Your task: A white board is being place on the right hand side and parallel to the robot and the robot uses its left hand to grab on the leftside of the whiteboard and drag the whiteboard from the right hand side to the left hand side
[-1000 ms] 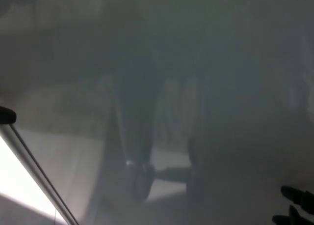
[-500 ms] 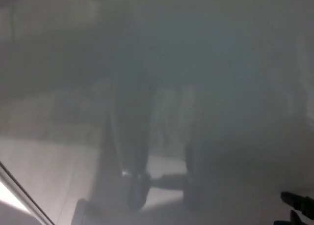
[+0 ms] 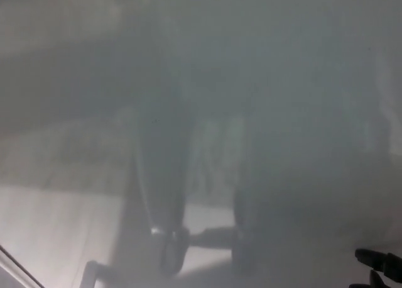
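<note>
**Whiteboard fills the frame, drag apparently well along**

Filling almost the whole head view, the whiteboard [image 3: 264, 80] shows as a glossy grey surface carrying blurred reflections: dark upright shapes in the middle and a paler band across the lower left. Its metal edge [image 3: 19, 268] cuts diagonally across the bottom left corner of the frame, with only a sliver of it showing.

At the bottom right corner, the right hand [image 3: 380, 266] pokes in as a few black fingertips; they seem spread and hold nothing, though most of the hand is out of frame. The left hand, the one meant to grip the board's left side, is not visible, so its hold cannot be judged.

With the board spanning the frame and its edge at far lower left, the drag looks under way or well advanced. Whether it is finished cannot be told.
</note>
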`<state>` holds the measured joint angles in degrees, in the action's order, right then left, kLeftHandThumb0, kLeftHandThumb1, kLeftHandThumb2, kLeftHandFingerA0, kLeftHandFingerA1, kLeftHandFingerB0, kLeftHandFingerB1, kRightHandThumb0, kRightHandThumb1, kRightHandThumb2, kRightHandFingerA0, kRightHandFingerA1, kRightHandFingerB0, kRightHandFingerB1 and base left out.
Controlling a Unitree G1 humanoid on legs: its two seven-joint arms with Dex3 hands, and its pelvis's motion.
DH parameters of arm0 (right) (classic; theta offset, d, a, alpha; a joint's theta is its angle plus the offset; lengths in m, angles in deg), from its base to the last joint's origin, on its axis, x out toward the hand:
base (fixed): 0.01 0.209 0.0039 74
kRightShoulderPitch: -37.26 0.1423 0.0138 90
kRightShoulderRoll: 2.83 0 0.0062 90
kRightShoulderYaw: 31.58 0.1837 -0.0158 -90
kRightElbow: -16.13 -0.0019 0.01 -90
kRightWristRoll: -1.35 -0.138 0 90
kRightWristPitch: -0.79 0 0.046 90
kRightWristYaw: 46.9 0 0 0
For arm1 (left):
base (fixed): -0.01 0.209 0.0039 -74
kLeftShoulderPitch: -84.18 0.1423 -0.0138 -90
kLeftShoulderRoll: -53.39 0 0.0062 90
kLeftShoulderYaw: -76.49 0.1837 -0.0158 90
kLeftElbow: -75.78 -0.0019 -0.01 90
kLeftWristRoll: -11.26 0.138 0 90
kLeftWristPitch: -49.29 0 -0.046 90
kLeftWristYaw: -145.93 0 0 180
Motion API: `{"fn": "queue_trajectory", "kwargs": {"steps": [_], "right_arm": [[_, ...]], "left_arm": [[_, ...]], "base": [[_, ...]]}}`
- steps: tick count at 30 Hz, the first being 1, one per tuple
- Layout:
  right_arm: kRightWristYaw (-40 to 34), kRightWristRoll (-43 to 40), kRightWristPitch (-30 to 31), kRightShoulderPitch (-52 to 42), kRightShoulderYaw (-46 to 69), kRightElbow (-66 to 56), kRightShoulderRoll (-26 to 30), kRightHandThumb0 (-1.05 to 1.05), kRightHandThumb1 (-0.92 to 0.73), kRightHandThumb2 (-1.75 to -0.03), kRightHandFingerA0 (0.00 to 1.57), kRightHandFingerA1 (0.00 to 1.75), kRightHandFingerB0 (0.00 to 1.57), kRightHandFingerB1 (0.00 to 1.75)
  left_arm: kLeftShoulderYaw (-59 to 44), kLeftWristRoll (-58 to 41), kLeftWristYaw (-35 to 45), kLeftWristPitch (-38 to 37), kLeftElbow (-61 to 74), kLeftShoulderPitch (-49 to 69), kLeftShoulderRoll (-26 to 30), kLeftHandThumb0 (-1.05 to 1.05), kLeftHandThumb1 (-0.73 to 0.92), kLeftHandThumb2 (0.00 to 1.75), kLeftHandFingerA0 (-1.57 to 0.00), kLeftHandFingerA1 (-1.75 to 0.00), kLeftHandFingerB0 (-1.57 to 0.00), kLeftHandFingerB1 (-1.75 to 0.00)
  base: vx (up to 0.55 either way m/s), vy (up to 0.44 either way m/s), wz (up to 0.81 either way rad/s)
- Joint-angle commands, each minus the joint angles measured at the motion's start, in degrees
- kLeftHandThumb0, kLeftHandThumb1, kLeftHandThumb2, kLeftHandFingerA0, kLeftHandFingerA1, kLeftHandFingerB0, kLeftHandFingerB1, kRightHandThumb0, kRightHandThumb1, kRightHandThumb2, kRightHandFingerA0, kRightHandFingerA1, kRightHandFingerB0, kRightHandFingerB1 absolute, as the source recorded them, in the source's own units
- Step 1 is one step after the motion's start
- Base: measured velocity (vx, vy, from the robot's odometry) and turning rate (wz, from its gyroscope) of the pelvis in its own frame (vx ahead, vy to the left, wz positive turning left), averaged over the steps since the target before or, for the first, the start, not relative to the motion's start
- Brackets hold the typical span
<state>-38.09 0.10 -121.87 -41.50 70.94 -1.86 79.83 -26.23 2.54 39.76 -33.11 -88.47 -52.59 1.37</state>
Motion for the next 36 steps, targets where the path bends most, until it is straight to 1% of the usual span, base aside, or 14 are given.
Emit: {"fn": "queue_trajectory", "kwargs": {"steps": [1, 3, 11, 13, 18, 24, 25, 26, 27, 28, 29, 30, 31, 36], "right_arm": [[-1.8, -0.8, -0.2, 1.6, 0.7, -0.5, 0.6, -0.27, -0.89, -0.67, 0.78, 0.56, 0.45, 0.34], [-1.4, -0.9, -0.5, 1.6, 0.8, -0.4, 0.7, -0.27, -0.88, -0.67, 0.78, 0.56, 0.45, 0.34], [-1.8, -0.6, -0.2, 0.9, 0.7, -0.3, 0.5, -0.28, -0.88, -0.67, 0.77, 0.55, 0.45, 0.34], [-1.7, -0.7, -0.5, 0.7, 0.8, -0.2, 0.4, -0.28, -0.88, -0.67, 0.78, 0.56, 0.46, 0.34], [-2.0, -0.2, -0.8, 0.5, 0.4, -0.4, 0.5, -0.28, -0.88, -0.67, 0.76, 0.56, 0.45, 0.34], [-2.2, -0.4, -0.8, 0.8, 0.3, -0.4, 0.4, -0.28, -0.88, -0.67, 0.77, 0.56, 0.45, 0.34], [-2.2, -0.4, -0.7, 1.0, 0.3, -0.5, 0.4, -0.28, -0.88, -0.67, 0.77, 0.56, 0.45, 0.34], [-2.2, -0.5, -0.7, 1.2, 0.4, -0.5, 0.4, -0.28, -0.88, -0.67, 0.76, 0.56, 0.45, 0.34], [-2.2, -0.6, -0.7, 1.3, 0.4, -0.5, 0.3, -0.28, -0.88, -0.67, 0.76, 0.56, 0.45, 0.34], [-2.4, -0.4, -0.8, 1.5, 0.3, -0.5, 0.4, -0.29, -0.88, -0.67, 0.76, 0.56, 0.45, 0.34], [-2.4, -0.3, -0.8, 1.6, 0.2, -0.4, 0.4, -0.29, -0.88, -0.67, 0.76, 0.56, 0.45, 0.34], [-2.5, -0.4, -0.8, 1.6, 0.3, -0.4, 0.4, -0.29, -0.88, -0.67, 0.76, 0.56, 0.45, 0.34], [-2.4, -0.9, -0.9, 1.6, 0.7, -0.4, 0.3, -0.28, -0.88, -0.67, 0.78, 0.55, 0.45, 0.34], [-2.4, -1.0, -0.8, 1.5, 0.9, -0.4, 0.1, -0.28, -0.88, -0.67, 0.78, 0.54, 0.45, 0.34]], "left_arm": [[-2.8, -0.4, -1.3, 0.4, -0.3, 1.7, 8.0, -0.01, 0.80, 0.74, -0.84, -1.57, -0.91, -1.26], [-3.4, -0.2, -2.4, 0.6, -0.5, 3.5, 9.3, 0.01, 0.79, 0.79, -0.74, -1.65, -0.89, -1.31], [-5.1, -0.1, -4.7, 1.5, -0.8, 6.2, 12.2, 0.00, 0.87, 0.68, -0.72, -1.67, -0.80, -1.39], [-5.0, 0.3, -5.5, 1.9, -0.8, 6.3, 12.6, -0.02, 0.83, 0.70, -0.86, -1.58, -0.88, -1.29], [-4.6, 0.8, -5.6, 0.2, 0.0, 6.2, 12.4, -0.04, 0.85, 0.66, -0.76, -1.63, -0.81, -1.41], [-3.6, 1.8, -4.1, 1.8, 0.2, 3.7, 11.6, -0.02, 0.81, 0.69, -0.75, -1.59, -0.88, -1.24], [-3.9, 1.6, -4.1, 1.8, 0.2, 3.3, 11.3, -0.06, 0.78, 0.65, -0.76, -1.45, -0.88, -1.07], [-4.3, 1.3, -4.2, 1.8, 0.2, 3.1, 11.1, -0.18, 0.65, 0.59, -0.77, -0.60, -0.80, -0.49], [-4.7, 1.0, -4.3, 1.8, 0.2, 3.0, 11.0, -0.18, 0.65, 0.59, -0.77, -0.60, -0.80, -0.49], [-3.3, 2.3, -2.4, -1.4, 0.9, 3.0, 11.0, -0.27, 0.33, 0.87, 0.00, -0.47, 0.00, -0.45], [-2.7, 2.9, -1.5, -2.7, 1.2, 3.0, 11.1, -0.27, 0.33, 0.87, 0.00, -0.47, 0.00, -0.45], [-2.3, 3.2, -1.8, -3.9, 1.7, 3.0, 10.9, -0.47, 0.43, 0.54, -0.05, -0.26, -0.05, -0.26], [-2.3, 3.2, -1.6, -3.1, 1.7, 2.8, 10.6, -0.58, 0.36, 0.72, 0.00, -0.11, 0.00, -0.12], [-3.3, 2.0, -1.8, -1.6, 1.1, 2.7, 10.1, -0.70, 0.43, 0.54, 0.00, 0.00, 0.00, -0.09]], "base": [[0.00, 0.000, 0.00], [0.00, 0.000, 0.00], [0.00, 0.000, 0.00], [0.00, 0.000, 0.00], [0.00, 0.000, 0.03], [0.00, 0.000, 0.07], [0.00, 0.000, 0.00], [0.00, 0.000, 0.00], [0.00, 0.000, 0.00], [0.00, 0.000, 0.00], [0.00, 0.000, 0.00], [0.00, 0.000, 0.00], [0.00, 0.000, 0.00], [0.00, 0.000, 0.00]]}}
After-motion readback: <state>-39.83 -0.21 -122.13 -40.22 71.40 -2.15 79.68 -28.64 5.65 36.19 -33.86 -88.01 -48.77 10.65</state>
